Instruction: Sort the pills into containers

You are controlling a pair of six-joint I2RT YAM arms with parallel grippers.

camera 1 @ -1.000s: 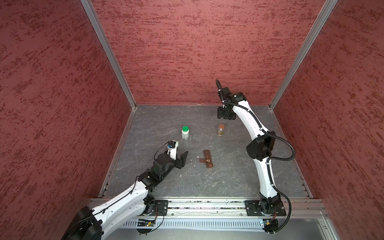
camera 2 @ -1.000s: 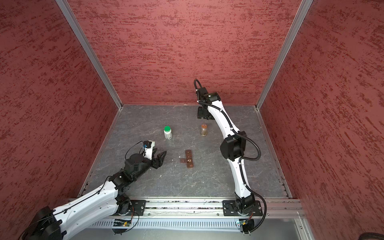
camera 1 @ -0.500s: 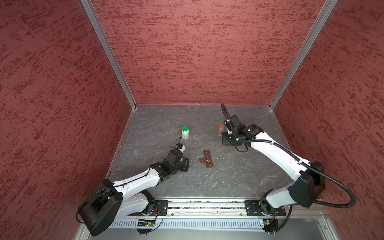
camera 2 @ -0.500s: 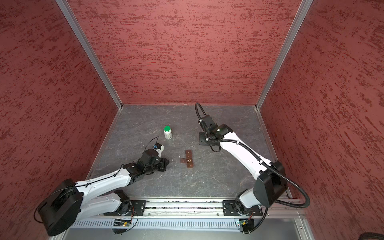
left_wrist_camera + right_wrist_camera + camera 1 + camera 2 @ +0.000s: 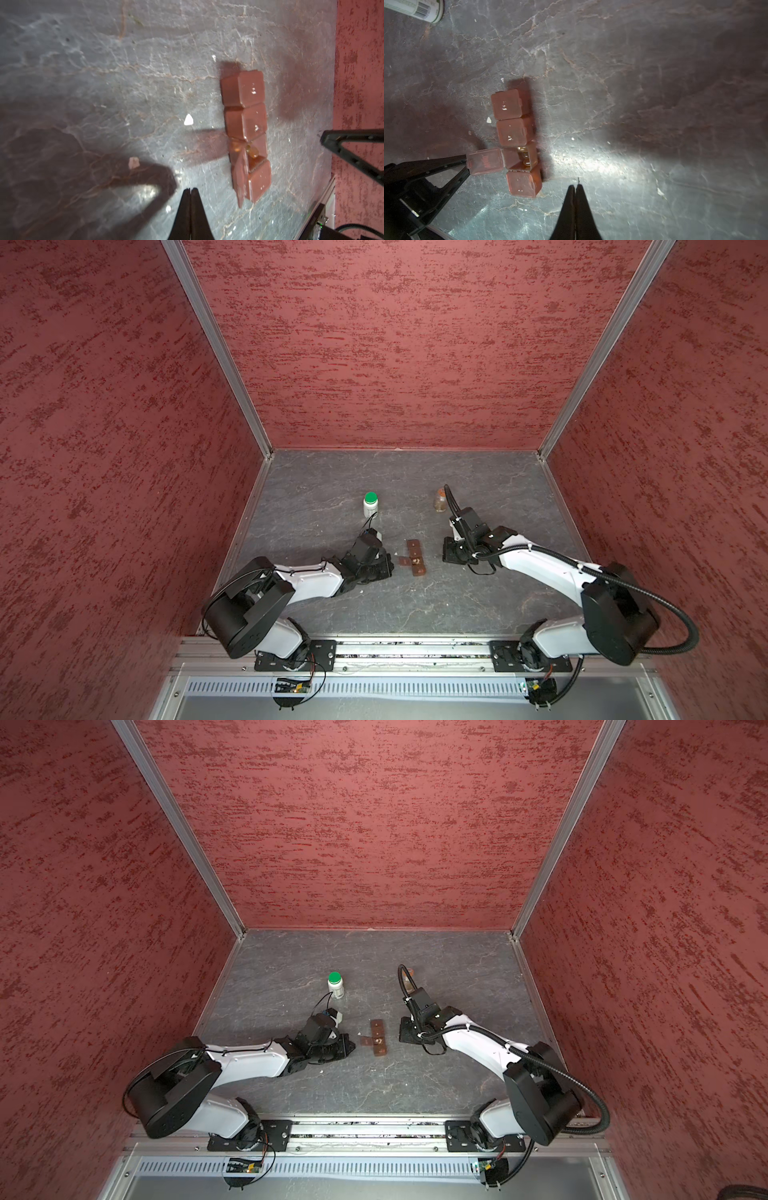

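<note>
Held both jaws closed, empty, at 9 and 3 o'clock of brown plastic pill organiser (image 5: 511, 131); risked clipping its open lid (image 5: 484, 162).

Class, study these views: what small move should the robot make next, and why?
Probably nudge the open lid shut with the left gripper: its compartment already holds amber capsules, and the shut, empty gripper sits beside that lid.

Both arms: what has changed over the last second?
The right gripper swung forward and down to beside the pill organizer; the left gripper lowered toward its other side. Both closed on nothing. The organizer, green-capped bottle and amber bottle stayed put.
</note>
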